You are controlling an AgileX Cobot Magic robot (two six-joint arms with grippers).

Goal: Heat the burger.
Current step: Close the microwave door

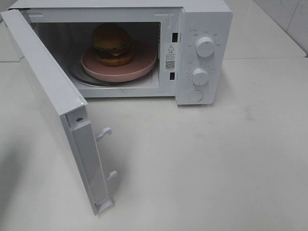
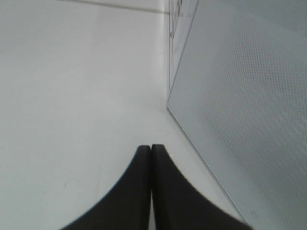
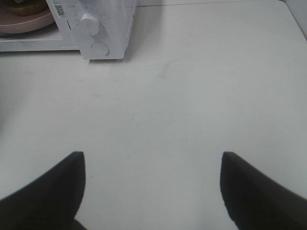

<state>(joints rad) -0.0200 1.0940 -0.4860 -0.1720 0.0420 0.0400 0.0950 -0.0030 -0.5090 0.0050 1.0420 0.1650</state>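
- Exterior high view: white microwave (image 1: 204, 19) on a white table (image 1: 216, 159), door (image 1: 48, 91) swung wide open toward the left of the view, two latch hooks (image 1: 103, 134) projecting from its free edge.
- Inside the cavity: the burger (image 1: 111, 43), upright with bun dome uppermost, near the middle of a round pink plate (image 1: 144, 65); plate resting on the glass turntable (image 1: 78, 76).
- Control panel, right of the cavity: upper knob (image 1: 205, 47), lower knob (image 1: 200, 76), round button (image 1: 196, 95) below both; warning label on the frame strip between cavity and panel.
- Left wrist view: left gripper (image 2: 151, 146) closed, dark fingers (image 2: 129, 191) pressed together along their inner edges, nothing held; poised over the table, just beside a pale perforated panel (image 2: 249, 96), contact with it not discernible.
- Right wrist view: right gripper (image 3: 152, 154) open, fingertips (image 3: 57, 187) set wide apart, only bare table between them; microwave front well ahead, with lower knob, button and an edge of the plate visible.
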